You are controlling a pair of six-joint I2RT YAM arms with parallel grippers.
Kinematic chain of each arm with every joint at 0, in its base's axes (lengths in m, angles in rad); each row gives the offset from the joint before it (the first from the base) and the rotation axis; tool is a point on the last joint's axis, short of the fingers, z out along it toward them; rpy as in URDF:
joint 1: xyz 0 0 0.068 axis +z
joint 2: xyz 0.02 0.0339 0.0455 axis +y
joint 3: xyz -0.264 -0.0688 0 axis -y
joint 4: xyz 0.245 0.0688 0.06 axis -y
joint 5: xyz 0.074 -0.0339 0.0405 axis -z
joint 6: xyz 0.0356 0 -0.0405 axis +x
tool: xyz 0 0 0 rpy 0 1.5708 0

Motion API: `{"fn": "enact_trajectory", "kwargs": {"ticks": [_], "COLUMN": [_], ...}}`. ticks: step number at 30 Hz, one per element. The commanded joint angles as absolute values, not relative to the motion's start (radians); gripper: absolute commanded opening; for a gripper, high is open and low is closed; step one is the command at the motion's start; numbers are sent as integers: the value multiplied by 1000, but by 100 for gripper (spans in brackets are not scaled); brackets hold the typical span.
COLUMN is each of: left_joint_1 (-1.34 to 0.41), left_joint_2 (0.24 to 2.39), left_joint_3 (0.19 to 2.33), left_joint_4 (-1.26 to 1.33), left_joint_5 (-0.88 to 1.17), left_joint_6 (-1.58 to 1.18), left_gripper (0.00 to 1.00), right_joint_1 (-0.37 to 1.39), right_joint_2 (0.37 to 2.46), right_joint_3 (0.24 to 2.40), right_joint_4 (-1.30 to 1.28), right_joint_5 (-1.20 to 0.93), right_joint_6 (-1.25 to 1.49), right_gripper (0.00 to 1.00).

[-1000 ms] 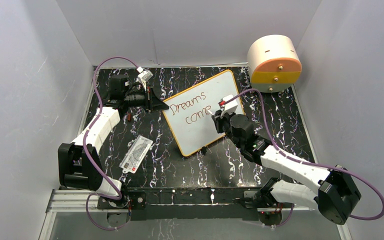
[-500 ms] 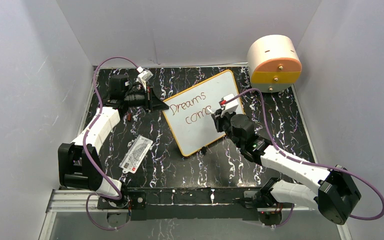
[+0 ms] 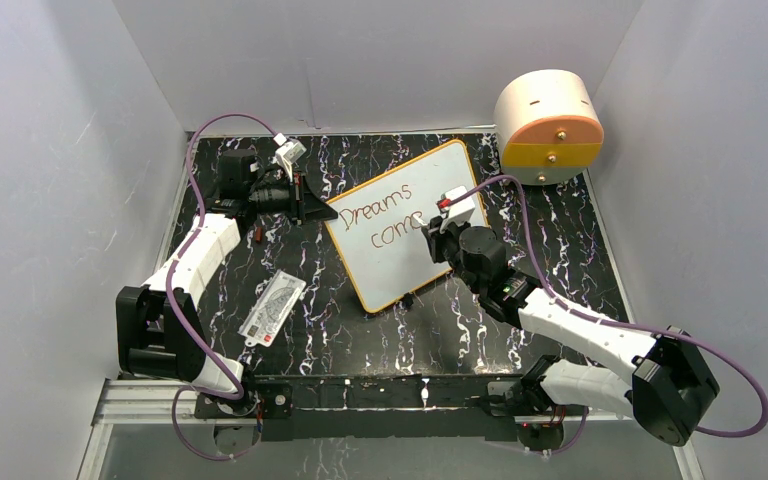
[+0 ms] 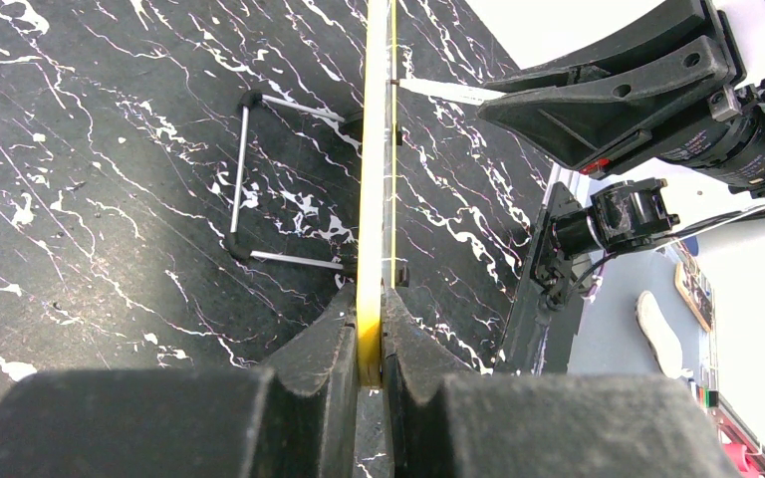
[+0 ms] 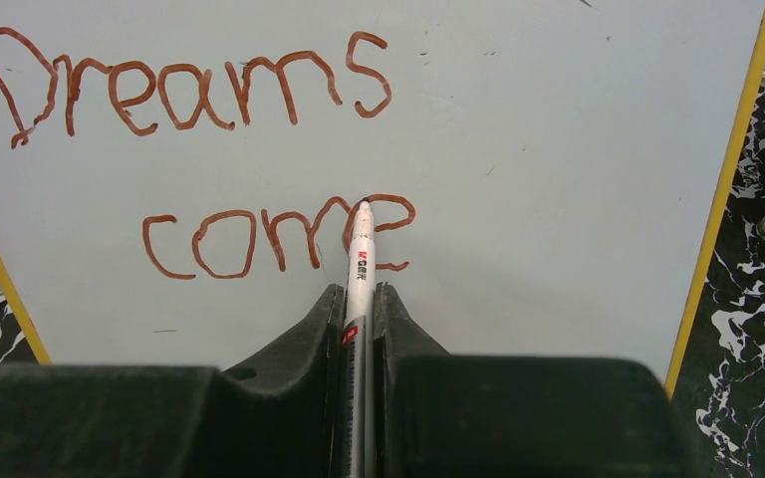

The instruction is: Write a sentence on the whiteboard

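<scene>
1. Two words, "Dreams" and "come", are making up the sentence (image 5: 199, 100) so far, with "true." not yet written. The whiteboard (image 3: 430, 175) is standing tilted around mid-table, between the two arms.
2. The left gripper (image 4: 371, 329) is clamping the board's yellow frame at its left edge, jaws squeezed tight against it and steadying it.
3. The right gripper (image 5: 359, 299) is pinching a white marker (image 5: 360, 249), whose tip is resting on the final "e" of "come".
4. The board is looking thin, stiff and light, with a slick face, so it is probably sliding or tipping easily under pen pressure. The frame edge is seeming the best hold, since fingers on the face are likely smearing fresh ink.
5. The right wrist view is showing the letters and the tip's position larger than the view from above.
6. The left wrist view is showing the board edge-on and a wire foot (image 4: 244, 179) propping it behind.
7. Only the top view is giving the layout: a printed card (image 3: 272, 308) lying near left, and a round orange-fronted cabinet (image 3: 548, 125) sitting far right.
</scene>
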State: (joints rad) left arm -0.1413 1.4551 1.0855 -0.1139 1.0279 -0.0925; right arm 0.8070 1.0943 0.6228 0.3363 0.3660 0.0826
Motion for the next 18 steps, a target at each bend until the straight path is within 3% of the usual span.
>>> {"fn": "enact_trajectory", "kwargs": {"ticks": [1,18], "left_joint_1": [-178,-178], "left_joint_2": [1499,1501], "left_joint_3": [1055,1060], "left_joint_4": [-222,-227], "left_joint_5": [926,922], "left_joint_6": [-21,-16], "left_gripper": [0,0], "right_joint_1": [800,800], "right_joint_2": [1087,1068], "right_joint_3": [660,637], "right_joint_4": [372,313], "right_joint_5": [371,350], "right_joint_6": [93,100], "right_gripper": [0,0]}}
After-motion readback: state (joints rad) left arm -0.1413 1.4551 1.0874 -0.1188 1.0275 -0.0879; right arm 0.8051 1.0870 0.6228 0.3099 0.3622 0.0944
